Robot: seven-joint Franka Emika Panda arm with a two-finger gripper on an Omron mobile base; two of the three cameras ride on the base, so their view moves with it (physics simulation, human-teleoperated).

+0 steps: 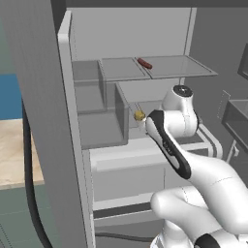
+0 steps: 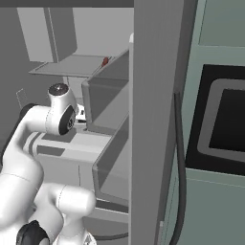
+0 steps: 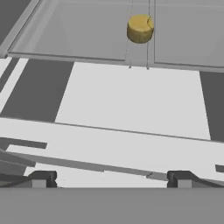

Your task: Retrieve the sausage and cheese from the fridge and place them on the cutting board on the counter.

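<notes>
Fridge (image 1: 38, 97): door open, grey shelves exposed; the arm reaches into the interior from the near side.
Door bins (image 2: 107, 103): translucent grey, on the open door at the right of the right base view; near the arm's elbow, a possible snag on the way out.
Upper shelf (image 1: 179, 68): glass, far and high; carries the sausage.
Lower shelf (image 3: 87, 35): carries the cheese, beyond a white ledge.
Gripper (image 3: 110, 178): jaws fully spread, nothing between them; tips at the bottom of the hand view, pointing at the lower shelf.
Sausage (image 1: 145, 63): dark red, lying on the upper shelf, well above and beyond the hand; untouched.
Cheese (image 3: 140, 29): pale yellow stub, ahead of the gripper and slightly right of its centre line; apart from the fingers. Whether it rests upright or on its side is hard to tell.
Progress: early. Neither item grasped, both inside the fridge; the cheese appears to be the first target.
Remaining: approach, close on cheese, withdraw past bins, carry to cutting board; repeat for sausage.
</notes>
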